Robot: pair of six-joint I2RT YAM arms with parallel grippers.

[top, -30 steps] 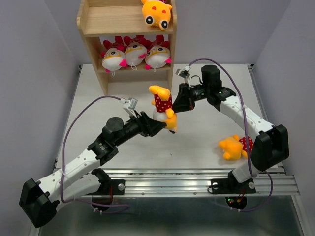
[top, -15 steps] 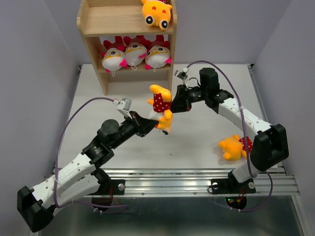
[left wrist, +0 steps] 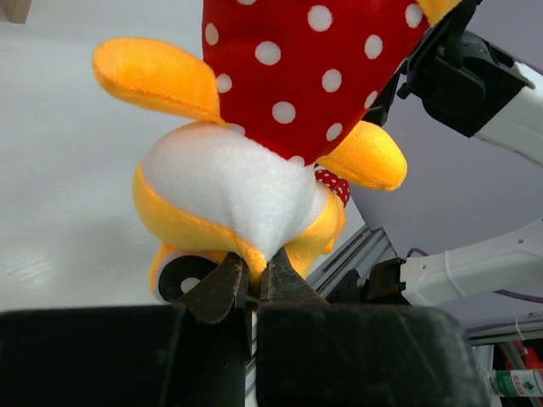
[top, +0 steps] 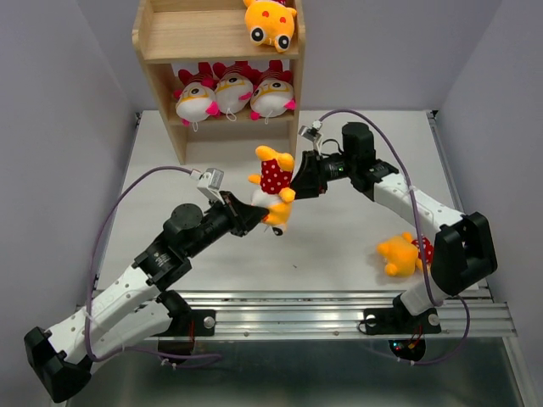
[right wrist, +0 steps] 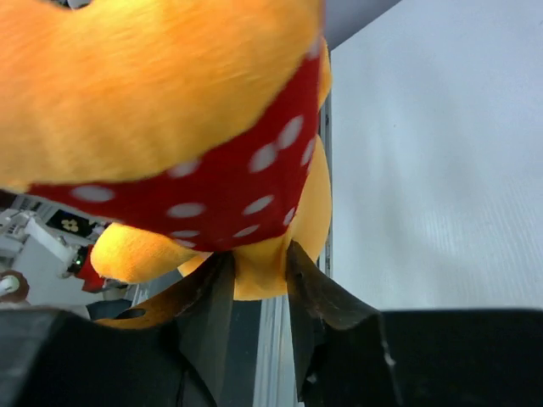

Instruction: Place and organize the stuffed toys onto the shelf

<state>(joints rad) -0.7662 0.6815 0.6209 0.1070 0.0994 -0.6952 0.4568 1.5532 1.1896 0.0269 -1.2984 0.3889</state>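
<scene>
An orange-yellow stuffed toy (top: 273, 180) with a red dotted body hangs head-down above the table's middle. My left gripper (top: 261, 212) is shut on the plush of its head (left wrist: 254, 254), pinching a fold of orange and white fabric. My right gripper (top: 296, 180) is at the toy's upper right. Its jaws stand parted, with a yellow limb (right wrist: 259, 267) between them. The shelf (top: 191, 38) stands at the back left. Another orange toy (top: 271, 24) lies on its upper tier. Three white-faced striped toys (top: 233, 91) fill its lower tier.
A third orange toy (top: 405, 253) lies on the table at the right, beside the right arm's base. The table's metal front rail (top: 339, 307) runs along the near edge. Grey walls close in both sides.
My left gripper has closed on the toy's head. My right gripper's jaws have parted around the limb. The toy and both grippers drifted slightly left.
</scene>
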